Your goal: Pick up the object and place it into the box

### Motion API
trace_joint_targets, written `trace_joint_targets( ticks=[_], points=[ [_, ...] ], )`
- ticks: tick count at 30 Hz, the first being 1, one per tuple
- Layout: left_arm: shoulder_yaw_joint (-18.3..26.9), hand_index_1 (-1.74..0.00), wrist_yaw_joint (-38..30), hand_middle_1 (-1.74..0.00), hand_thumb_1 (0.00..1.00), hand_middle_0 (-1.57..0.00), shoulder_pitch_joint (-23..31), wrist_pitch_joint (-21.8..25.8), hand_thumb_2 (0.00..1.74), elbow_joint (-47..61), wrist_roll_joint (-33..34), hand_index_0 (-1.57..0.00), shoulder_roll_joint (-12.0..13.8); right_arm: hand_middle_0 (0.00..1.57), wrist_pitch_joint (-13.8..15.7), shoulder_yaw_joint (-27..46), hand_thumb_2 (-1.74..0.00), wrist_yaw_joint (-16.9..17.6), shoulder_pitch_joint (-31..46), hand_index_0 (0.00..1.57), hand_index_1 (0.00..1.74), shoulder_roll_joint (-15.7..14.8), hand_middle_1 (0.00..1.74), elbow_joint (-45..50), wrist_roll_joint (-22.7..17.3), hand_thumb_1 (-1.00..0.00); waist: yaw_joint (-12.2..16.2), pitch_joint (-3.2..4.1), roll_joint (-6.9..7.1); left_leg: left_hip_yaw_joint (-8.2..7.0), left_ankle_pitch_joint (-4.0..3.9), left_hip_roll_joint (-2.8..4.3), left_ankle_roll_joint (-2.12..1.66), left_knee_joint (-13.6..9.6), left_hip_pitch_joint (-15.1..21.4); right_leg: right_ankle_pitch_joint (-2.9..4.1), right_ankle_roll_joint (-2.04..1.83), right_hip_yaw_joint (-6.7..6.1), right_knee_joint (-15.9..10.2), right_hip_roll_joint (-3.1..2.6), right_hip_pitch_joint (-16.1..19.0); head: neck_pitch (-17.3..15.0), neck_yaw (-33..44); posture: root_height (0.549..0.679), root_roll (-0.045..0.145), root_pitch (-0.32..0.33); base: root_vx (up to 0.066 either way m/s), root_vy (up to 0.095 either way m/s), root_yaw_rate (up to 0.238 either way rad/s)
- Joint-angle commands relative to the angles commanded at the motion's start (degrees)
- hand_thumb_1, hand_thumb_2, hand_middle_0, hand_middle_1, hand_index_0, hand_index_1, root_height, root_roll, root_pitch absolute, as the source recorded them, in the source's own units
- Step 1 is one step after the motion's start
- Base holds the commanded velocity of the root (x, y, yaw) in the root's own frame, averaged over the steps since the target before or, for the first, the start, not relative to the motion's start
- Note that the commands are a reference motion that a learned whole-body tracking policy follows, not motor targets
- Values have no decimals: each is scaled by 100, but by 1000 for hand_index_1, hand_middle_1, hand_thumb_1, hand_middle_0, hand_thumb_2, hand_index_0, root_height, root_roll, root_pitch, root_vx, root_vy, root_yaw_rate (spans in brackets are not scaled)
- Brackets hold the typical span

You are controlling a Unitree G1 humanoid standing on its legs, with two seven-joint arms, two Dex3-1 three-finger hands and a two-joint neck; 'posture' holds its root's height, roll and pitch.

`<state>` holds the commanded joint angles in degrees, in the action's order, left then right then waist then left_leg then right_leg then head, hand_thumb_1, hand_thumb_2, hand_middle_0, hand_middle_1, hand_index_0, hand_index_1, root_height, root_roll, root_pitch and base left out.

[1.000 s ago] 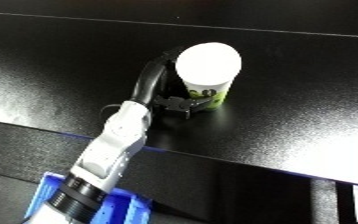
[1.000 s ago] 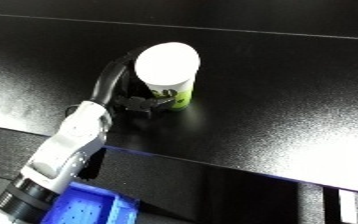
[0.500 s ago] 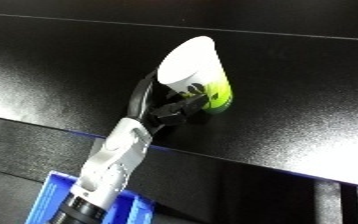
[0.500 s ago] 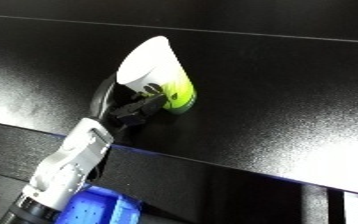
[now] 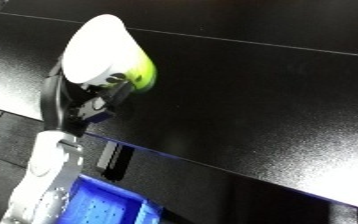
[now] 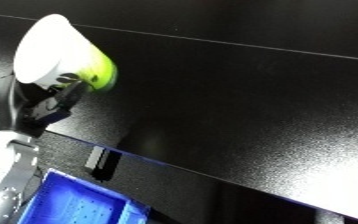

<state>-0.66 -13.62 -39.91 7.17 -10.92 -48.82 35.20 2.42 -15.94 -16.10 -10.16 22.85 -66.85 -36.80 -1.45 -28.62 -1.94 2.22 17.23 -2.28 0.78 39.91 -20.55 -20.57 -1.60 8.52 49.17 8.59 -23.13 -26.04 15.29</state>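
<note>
At the near-left edge of the black tabletop (image 5: 246,90), the left hand (image 5: 73,102) now carries the object (image 5: 104,52), a white-topped container with a yellow-green base, clear of the surface; half a second ago it was tilted but lower, and a second ago it stood upright on the tabletop. Fingers (image 5: 115,94) are curled round its lower body, clamped on it. It is tipped, white end up and leftward. Judgement: pick-up done, transfer to the bin under way. The blue bin (image 6: 78,205) sits below the tabletop edge at near left, just to the right of the forearm; the visible part of its floor appears empty, though most of it is cut off by the frame. Right hand not seen.
</note>
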Motion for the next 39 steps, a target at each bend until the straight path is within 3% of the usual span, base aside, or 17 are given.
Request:
trace_joint_targets(
  ticks=[5,11,13,17,21,28,32,39],
  points=[
    [571,-1740,-533,-1740,1000,-1570,564,314,1740,-429,179,-1570,273,0,32,116,0,6,74,0,0,35,0,-25,-30,0,-117,-19,-55,40,-39,-42,-11,-11,15,-55,41,51,18,31,65,-81,331,628,59,-60,-27,3,104],
    [1082,-1740,-1029,-1740,1000,-1570,1240,933,1740,-1618,214,-1570,442,0,-26,136,0,77,70,0,0,80,0,-1,-91,0,-196,-29,-92,70,-60,-77,-21,40,7,-144,99,87,35,29,144,-747,1215,629,67,-64,-27,8,68],
    [1162,-1740,-1113,-1740,1000,-1570,1413,1158,1740,-2073,103,-1570,479,0,-70,119,0,131,50,0,0,86,0,10,-68,0,-211,-34,-96,76,-70,-83,-24,51,13,-178,115,98,39,30,193,-831,1609,629,69,-68,1,19,55],
    [1203,-1740,-1178,-1740,1000,-1570,1607,1644,1740,-2873,72,-1570,549,0,-160,36,0,255,23,0,0,75,0,8,50,0,-224,-36,-63,74,-55,-76,2,114,21,-241,136,117,66,36,275,-766,2418,628,69,-78,23,24,36],
    [1267,-1740,-1190,-1740,1000,-1570,1717,1853,1740,-3560,-64,-1570,422,0,-231,-52,0,322,29,0,0,39,0,-22,72,0,-239,-2,23,85,-57,-52,39,130,22,-294,149,135,67,2,338,-740,3224,628,64,-81,29,21,-8],
    [1483,-1740,-537,-1740,1000,-1570,1701,1607,1740,-4732,-1033,-1570,252,0,-289,-107,0,385,34,0,0,-41,0,-140,244,0,-226,23,189,132,-107,-17,76,98,-16,-344,156,162,46,-68,411,-545,4130,627,52,-83,15,-8,42],
    [1514,-1740,-106,-1740,1000,-1570,1657,1253,1740,-5330,-1343,-1570,259,0,-305,-135,0,311,36,0,0,-74,0,-198,336,0,-190,28,284,150,-136,16,71,51,-28,-363,162,155,15,-115,430,-488,4392,627,49,-81,2,-3,15],
    [1442,-1131,585,-1131,650,-1020,1617,620,1131,-6221,-1523,-1020,229,0,-287,-161,0,176,13,0,0,-104,0,-260,475,0,-134,45,396,149,-207,52,42,-133,10,-345,152,151,-158,-182,504,-523,4460,630,46,-76,0,5,6]
  ],
)
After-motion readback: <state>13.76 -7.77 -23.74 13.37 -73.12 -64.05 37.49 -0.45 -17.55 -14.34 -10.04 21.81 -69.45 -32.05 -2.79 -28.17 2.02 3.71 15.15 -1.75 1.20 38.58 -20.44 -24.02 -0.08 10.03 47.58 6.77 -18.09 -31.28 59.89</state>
